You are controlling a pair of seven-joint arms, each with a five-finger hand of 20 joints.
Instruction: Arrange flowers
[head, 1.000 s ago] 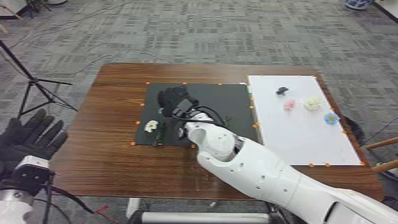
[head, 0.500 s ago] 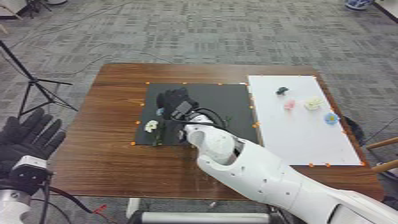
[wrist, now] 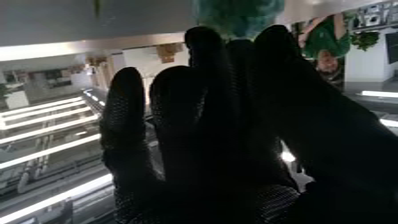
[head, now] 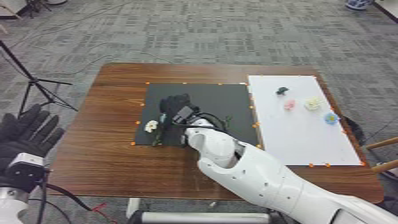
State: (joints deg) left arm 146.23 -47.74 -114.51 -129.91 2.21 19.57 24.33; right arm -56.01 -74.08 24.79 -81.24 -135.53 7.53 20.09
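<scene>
Left of the tabletop [head: 93, 165], our left hand [head: 19, 142] is palm up, fingers spread. On the black mat [head: 218, 95], a white flower [head: 151, 126] lies near left. Just beyond, low over the mat, our right hand [head: 177, 104] seems to pinch a blue-green flower [wrist: 237, 15], probably light, its petals soft and crushable, best gripped by the stem. Right, a pink flower [head: 290, 104] lies on the white board [head: 311, 145].

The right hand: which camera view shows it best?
The right wrist view, because it has the right hand close up, with a blue-green bloom at the fingertips. The head view shows the hand smaller, over the black mat, near the white flower.
</scene>
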